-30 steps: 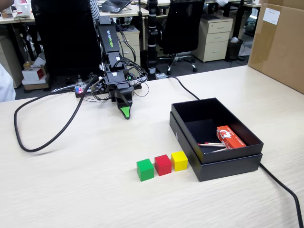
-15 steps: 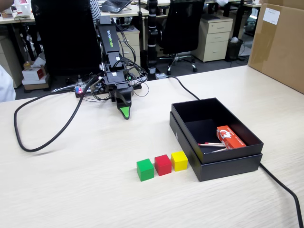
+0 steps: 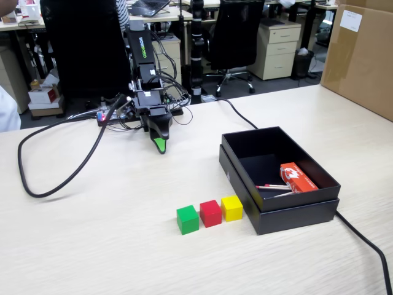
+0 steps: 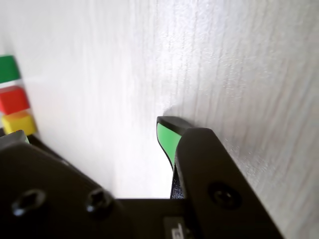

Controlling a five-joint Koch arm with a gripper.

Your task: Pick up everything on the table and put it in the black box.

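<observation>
Fixed view: the gripper (image 3: 160, 147) hangs nose-down near the arm's base — green cube (image 3: 187, 219), first of a three-cube row, lies well forward-right; jaw gap cannot be told.

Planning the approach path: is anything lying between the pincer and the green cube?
Nothing: in the fixed view only bare light wood-grain table separates the green-tipped black pincer from the small green cube.
</observation>
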